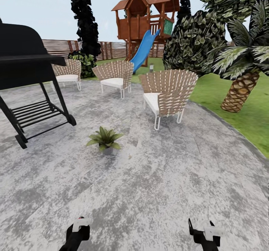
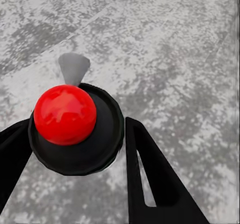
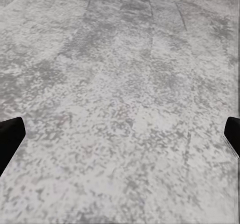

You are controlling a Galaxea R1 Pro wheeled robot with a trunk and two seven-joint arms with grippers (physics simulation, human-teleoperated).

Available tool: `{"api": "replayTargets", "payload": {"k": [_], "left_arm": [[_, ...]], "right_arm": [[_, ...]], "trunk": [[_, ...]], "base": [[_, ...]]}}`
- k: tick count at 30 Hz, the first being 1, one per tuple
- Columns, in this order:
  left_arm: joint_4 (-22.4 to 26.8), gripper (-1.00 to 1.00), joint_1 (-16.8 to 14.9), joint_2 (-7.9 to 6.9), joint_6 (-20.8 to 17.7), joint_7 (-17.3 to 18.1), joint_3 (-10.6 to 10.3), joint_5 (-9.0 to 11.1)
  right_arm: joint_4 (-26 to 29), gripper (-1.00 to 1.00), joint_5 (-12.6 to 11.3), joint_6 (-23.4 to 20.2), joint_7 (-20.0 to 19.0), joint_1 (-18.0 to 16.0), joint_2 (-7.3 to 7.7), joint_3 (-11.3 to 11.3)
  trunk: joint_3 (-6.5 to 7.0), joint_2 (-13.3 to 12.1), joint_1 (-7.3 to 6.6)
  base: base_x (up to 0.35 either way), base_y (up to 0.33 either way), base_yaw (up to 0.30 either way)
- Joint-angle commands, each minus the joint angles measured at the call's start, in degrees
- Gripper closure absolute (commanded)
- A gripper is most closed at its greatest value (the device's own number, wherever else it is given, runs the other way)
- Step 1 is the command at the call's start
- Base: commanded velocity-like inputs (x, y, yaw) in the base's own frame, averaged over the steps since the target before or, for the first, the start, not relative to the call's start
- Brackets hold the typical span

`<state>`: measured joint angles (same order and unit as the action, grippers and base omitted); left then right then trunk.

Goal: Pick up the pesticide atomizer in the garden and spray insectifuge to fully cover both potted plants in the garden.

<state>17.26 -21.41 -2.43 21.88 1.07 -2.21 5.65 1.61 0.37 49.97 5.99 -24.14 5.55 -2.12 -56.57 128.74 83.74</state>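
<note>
i've got the pesticide atomizer (image 2: 75, 129) clamped in my left gripper (image 2: 75, 154), its red-topped cap facing the camera. my right gripper (image 3: 120, 134) hangs spread and empty over the patio (image 1: 157, 183). one potted plant (image 1: 105, 139) sits ahead, right of the black grill (image 1: 26, 60), left of the nearest of three wicker chairs (image 1: 168, 94). next, i reckon: close in and aim the nozzle.

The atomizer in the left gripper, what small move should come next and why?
Probably roll forward toward the potted plant. The left gripper is shut on the atomizer, seen top-down with its red cap, but the plant sits well ahead on the grey patio, likely too far for spray to cover it.
</note>
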Motion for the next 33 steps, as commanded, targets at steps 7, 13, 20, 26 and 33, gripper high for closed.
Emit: {"api": "replayTargets", "payload": {"k": [7, 13, 20, 26, 33], "left_arm": [[0.0, 1.0, 0.0, -0.03, 0.2, 0.1, -0.2, 0.6], [0.0, 1.0, 0.0, -0.03, 0.2, 0.1, -0.2, 0.6], [0.0, 1.0, 0.0, -0.03, 0.2, 0.1, -0.2, 0.6], [0.0, 1.0, 0.0, -0.03, 0.2, 0.1, -0.2, 0.6], [0.0, 1.0, 0.0, -0.03, 0.2, 0.1, -0.2, 0.6]], "right_arm": [[0.0, -1.0, 0.1, 0.1, 0.0, 0.0, -0.01, -0.2], [0.0, -1.0, 0.1, 0.1, 0.0, 0.0, -0.01, -0.2], [0.0, -1.0, 0.1, 0.1, 0.0, 0.0, -0.01, -0.2], [0.0, -1.0, 0.1, 0.1, 0.0, 0.0, -0.01, -0.2], [0.0, -1.0, 0.1, 0.1, 0.0, 0.0, -0.01, -0.2]], "trunk": [[-0.05, 0.0, 0.01], [-0.05, 0.0, 0.01], [-0.05, 0.0, 0.01], [-0.05, 0.0, 0.01], [-0.05, 0.0, 0.01]], "base": [[0.15, -0.239, 0.0], [0.148, -0.239, 0.006], [0.148, -0.239, 0.172], [0.148, -0.239, 0.271], [0.148, -0.239, 0.276]]}}
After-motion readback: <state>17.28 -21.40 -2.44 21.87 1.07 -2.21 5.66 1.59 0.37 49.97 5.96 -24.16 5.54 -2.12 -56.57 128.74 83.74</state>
